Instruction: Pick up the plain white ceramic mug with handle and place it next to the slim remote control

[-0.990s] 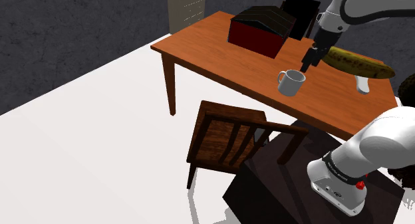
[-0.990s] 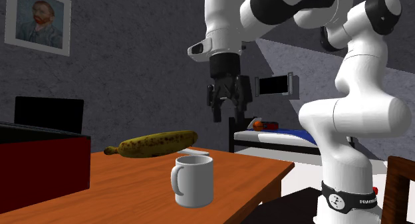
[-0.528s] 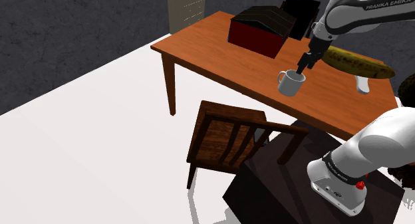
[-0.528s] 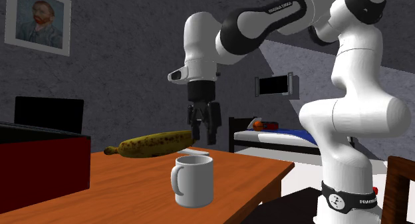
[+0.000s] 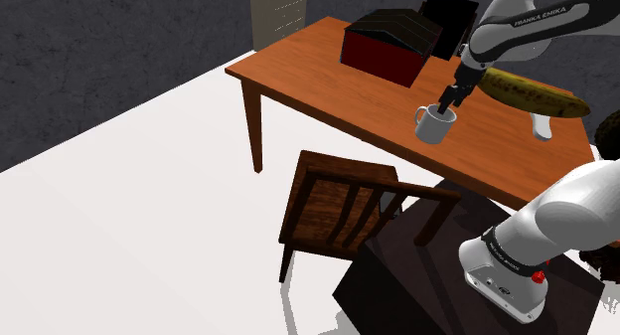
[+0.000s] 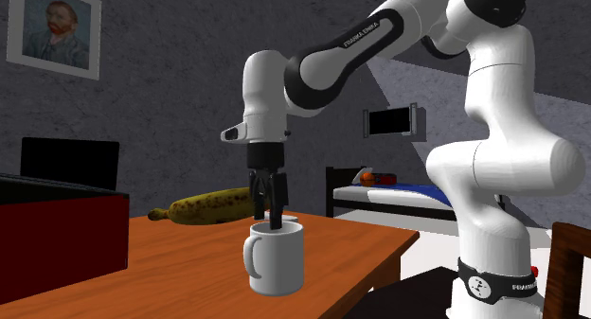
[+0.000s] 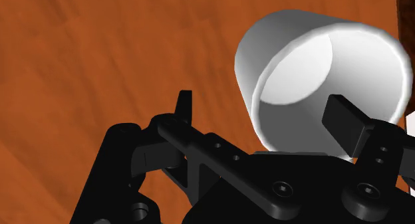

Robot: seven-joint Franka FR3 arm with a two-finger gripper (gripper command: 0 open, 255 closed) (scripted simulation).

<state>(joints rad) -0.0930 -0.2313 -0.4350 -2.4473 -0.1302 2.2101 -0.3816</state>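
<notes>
Gripper at the mug rim, fingers apart, nothing clamped.
From here I see the white mug upright on the brown table, directly beneath the fingertips of the gripper. On the wrist view, the gripper straddles the mug wall: one finger sits over the mug's open mouth, the other finger is outside it over bare table. I can't tell whether either pad touches the rim. A spotted banana lies beyond the fingers. A slim white remote sits just beside it, apart from the mug. On the second exterior view the fingertips reach rim height, with the banana behind them.
</notes>
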